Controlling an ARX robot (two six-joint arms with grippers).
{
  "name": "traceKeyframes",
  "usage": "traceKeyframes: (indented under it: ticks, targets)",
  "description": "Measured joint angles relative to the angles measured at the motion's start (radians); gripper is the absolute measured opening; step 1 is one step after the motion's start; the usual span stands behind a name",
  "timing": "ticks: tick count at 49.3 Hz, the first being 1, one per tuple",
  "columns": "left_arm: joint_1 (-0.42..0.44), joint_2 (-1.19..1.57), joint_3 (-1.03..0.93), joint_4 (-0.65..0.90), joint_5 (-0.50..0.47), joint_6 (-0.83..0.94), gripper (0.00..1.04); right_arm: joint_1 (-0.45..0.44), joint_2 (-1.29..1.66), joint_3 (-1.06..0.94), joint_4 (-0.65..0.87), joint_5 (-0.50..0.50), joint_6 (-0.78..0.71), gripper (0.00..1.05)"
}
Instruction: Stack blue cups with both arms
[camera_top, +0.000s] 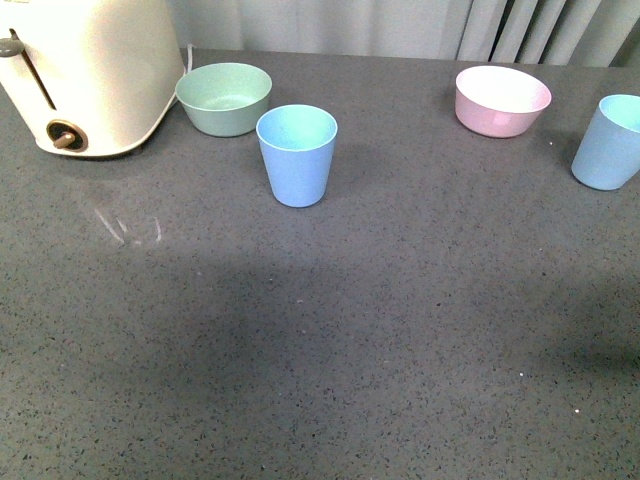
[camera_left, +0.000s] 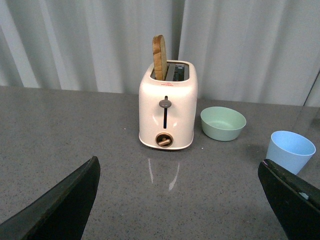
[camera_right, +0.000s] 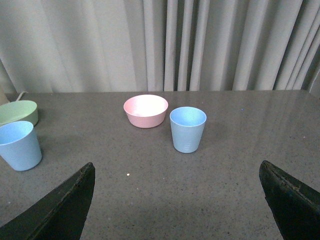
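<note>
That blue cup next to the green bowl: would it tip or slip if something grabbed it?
The blue cup looks like empty matte plastic, so probably light and fairly stiff. It stands upright on a base narrower than its rim, so a sideways push may tip it. Its tapered wall might slide in a loose squeeze.

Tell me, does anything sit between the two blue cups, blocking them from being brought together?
Nothing visible does: bare counter lies between the left blue cup and the right blue cup. The pink bowl stands farther back.
</note>
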Motion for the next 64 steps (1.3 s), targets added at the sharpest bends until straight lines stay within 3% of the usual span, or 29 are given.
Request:
traceKeyframes:
  ticks: [29,36,48,64]
  targets:
    - [0.003,0.004,0.002,-0.007,0.009,-0.006,0.96,0.000,0.000,0.000,0.000,0.000,0.000,0.96]
    - [0.031,0.291,0.169,-0.317,0.198,-0.156,0.96,0.000,0.000,0.000,0.000,0.000,0.000,0.96]
    - [0.040,0.898,0.393,0.060,0.218,-0.262,0.96,0.000,0.000,0.000,0.000,0.000,0.000,0.96]
    - [-0.090,1.384,0.654,0.126,0.210,-0.359,0.96,0.000,0.000,0.000,0.000,0.000,0.000,0.96]
